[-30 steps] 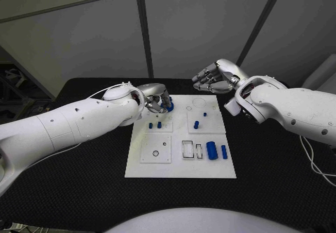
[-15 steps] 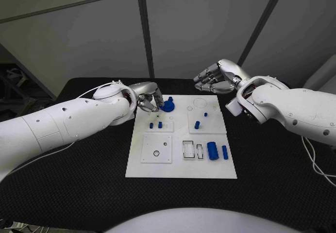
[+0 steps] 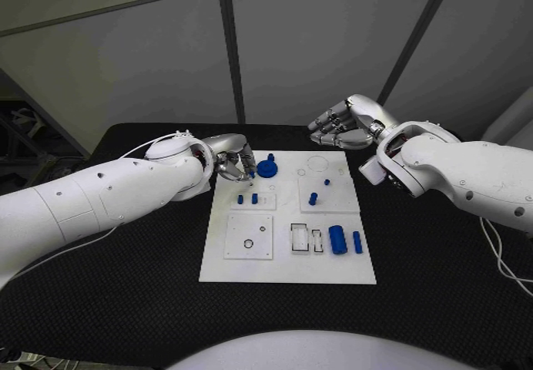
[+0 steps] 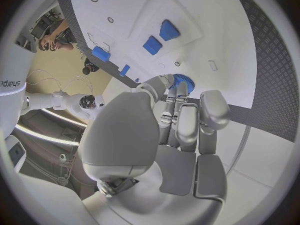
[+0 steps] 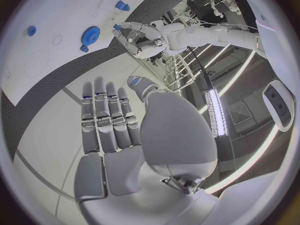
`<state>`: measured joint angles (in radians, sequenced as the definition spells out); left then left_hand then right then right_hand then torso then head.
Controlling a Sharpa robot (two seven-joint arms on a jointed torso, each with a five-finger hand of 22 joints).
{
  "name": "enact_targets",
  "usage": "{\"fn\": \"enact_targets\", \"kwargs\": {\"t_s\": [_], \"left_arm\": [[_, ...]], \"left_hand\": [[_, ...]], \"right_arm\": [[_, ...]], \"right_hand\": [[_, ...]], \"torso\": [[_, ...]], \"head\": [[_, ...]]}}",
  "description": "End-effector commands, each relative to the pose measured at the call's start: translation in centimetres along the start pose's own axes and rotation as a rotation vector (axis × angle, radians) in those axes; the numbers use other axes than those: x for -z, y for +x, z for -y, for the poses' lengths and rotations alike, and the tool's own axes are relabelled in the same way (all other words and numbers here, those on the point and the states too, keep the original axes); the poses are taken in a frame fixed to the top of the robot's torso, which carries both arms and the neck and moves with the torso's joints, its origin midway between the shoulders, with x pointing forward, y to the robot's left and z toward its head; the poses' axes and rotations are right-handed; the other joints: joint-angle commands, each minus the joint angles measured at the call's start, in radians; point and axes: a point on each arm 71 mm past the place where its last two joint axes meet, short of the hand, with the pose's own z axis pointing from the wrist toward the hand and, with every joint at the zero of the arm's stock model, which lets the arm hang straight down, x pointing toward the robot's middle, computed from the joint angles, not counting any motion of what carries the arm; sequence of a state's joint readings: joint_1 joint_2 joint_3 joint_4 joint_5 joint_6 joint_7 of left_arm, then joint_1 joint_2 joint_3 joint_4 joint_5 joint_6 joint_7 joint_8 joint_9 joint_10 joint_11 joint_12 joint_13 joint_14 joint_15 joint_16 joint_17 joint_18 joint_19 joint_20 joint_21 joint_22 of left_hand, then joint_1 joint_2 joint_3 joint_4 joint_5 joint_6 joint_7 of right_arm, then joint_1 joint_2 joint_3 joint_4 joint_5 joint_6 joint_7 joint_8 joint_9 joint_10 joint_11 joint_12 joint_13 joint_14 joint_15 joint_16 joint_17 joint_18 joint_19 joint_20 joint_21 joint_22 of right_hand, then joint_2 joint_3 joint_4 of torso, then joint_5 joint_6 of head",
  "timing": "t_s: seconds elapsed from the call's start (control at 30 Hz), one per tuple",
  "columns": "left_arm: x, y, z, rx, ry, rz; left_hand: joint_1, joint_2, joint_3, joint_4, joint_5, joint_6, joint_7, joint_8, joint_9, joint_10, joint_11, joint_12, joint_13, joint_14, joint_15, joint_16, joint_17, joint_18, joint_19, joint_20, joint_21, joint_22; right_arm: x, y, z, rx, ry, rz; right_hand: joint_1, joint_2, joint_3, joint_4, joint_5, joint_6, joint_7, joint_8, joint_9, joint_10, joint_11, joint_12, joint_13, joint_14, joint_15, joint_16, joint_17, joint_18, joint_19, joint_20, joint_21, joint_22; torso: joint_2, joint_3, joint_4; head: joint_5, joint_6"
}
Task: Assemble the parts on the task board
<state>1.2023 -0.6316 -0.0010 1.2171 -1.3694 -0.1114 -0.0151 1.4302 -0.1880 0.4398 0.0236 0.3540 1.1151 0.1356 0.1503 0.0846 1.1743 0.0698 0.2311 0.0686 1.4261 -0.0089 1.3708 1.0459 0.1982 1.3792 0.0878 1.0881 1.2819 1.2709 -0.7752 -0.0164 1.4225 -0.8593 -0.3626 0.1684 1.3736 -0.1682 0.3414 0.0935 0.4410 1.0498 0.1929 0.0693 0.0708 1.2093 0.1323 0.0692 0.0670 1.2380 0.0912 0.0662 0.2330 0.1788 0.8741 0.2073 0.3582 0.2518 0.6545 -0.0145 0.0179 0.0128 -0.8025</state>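
The white task board (image 3: 286,270) lies mid-table. A blue gear (image 3: 268,166) stands at its far left corner, seen past my fingertips (image 4: 167,101) as a blue gear (image 4: 184,81) in the left wrist view. My left hand (image 3: 234,163) hovers just left of it, fingers bent, holding a small blue part. Two small blue pegs (image 3: 246,199) stand nearer, and another peg (image 3: 312,198) to their right. Two blue cylinders (image 3: 337,239) lie at the board's right side. My right hand (image 3: 344,123) hangs beyond the board's far edge, fingers (image 5: 106,115) stretched out and empty.
A white panel with two holes (image 3: 249,236) and a black-rimmed slot (image 3: 298,237) sit in the board's near half. A faint ring outline (image 3: 316,163) marks the far right corner. Black table (image 3: 133,293) surrounds the board on every side.
My left hand has drawn back to the left off the blue gear, which now stands uncovered on the board. The right hand has hardly moved.
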Motion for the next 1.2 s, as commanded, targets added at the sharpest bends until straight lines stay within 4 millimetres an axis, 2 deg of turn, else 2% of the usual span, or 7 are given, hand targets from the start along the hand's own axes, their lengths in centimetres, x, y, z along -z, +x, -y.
{"fn": "enact_targets", "kwargs": {"t_s": [0.03, 0.73, 0.97, 1.2], "left_arm": [[-0.03, 0.16, -0.01, 0.006, -0.004, -0.020], [-0.16, 0.95, -0.32, 0.007, -0.021, -0.063], [-0.23, 1.07, -0.51, 0.005, -0.032, -0.072], [-0.27, 1.14, -0.64, 0.004, -0.038, -0.080]], "left_hand": [[-0.012, -0.001, 0.005, 0.001, -0.006, 0.009, 0.000, -0.004, 0.001, 0.008, 0.000, -0.004, 0.001, 0.003, 0.002, -0.004, -0.002, -0.094, 0.007, 0.003, 0.005, 0.001], [-0.013, -0.001, 0.005, 0.000, -0.006, 0.010, 0.000, -0.005, 0.001, 0.010, 0.000, -0.006, 0.001, 0.002, 0.002, -0.005, -0.006, -0.093, 0.006, 0.003, 0.002, 0.000], [-0.013, -0.001, 0.006, 0.000, -0.005, 0.010, -0.001, -0.005, 0.001, 0.011, 0.000, -0.008, 0.001, 0.002, 0.002, -0.006, -0.008, -0.093, 0.005, 0.003, 0.000, -0.001], [-0.013, 0.000, 0.007, 0.000, -0.005, 0.010, -0.001, -0.005, 0.001, 0.011, 0.000, -0.008, 0.001, 0.002, 0.002, -0.006, -0.008, -0.093, 0.005, 0.003, 0.000, -0.001]], "right_arm": [[-0.04, -0.02, -0.15, 0.001, -0.010, -0.005], [-0.05, 0.02, -0.18, 0.000, -0.011, -0.006], [-0.06, 0.04, -0.20, 0.000, -0.011, -0.006], [-0.04, 0.01, -0.18, 0.000, -0.010, -0.006]], "right_hand": [[0.004, 0.009, 0.000, -0.004, 0.002, -0.002, 0.002, -0.001, 0.001, -0.007, -0.003, -0.005, -0.001, -0.007, -0.002, -0.002, -0.001, 0.003, 0.008, 0.001, -0.004, -0.001], [0.004, 0.009, 0.000, -0.004, 0.002, -0.002, 0.002, -0.001, 0.001, -0.007, -0.003, -0.005, -0.001, -0.007, -0.002, -0.002, -0.001, 0.003, 0.008, 0.001, -0.004, -0.001], [0.004, 0.009, 0.000, -0.004, 0.002, -0.002, 0.002, -0.001, 0.001, -0.007, -0.003, -0.005, -0.001, -0.007, -0.002, -0.002, -0.001, 0.003, 0.008, 0.001, -0.004, -0.001], [0.004, 0.009, 0.000, -0.004, 0.002, -0.002, 0.002, -0.001, 0.001, -0.007, -0.003, -0.005, -0.001, -0.007, -0.002, -0.002, -0.001, 0.003, 0.008, 0.001, -0.004, -0.001]], "torso": [[0.000, 0.0006, -0.0004], [0.000, 0.0001, 0.0006], [0.001, 0.0001, -0.0013], [0.000, 0.0005, 0.0000]], "head": [[0.000, -0.001], [0.000, -0.006], [0.002, -0.008], [0.000, -0.009]]}}
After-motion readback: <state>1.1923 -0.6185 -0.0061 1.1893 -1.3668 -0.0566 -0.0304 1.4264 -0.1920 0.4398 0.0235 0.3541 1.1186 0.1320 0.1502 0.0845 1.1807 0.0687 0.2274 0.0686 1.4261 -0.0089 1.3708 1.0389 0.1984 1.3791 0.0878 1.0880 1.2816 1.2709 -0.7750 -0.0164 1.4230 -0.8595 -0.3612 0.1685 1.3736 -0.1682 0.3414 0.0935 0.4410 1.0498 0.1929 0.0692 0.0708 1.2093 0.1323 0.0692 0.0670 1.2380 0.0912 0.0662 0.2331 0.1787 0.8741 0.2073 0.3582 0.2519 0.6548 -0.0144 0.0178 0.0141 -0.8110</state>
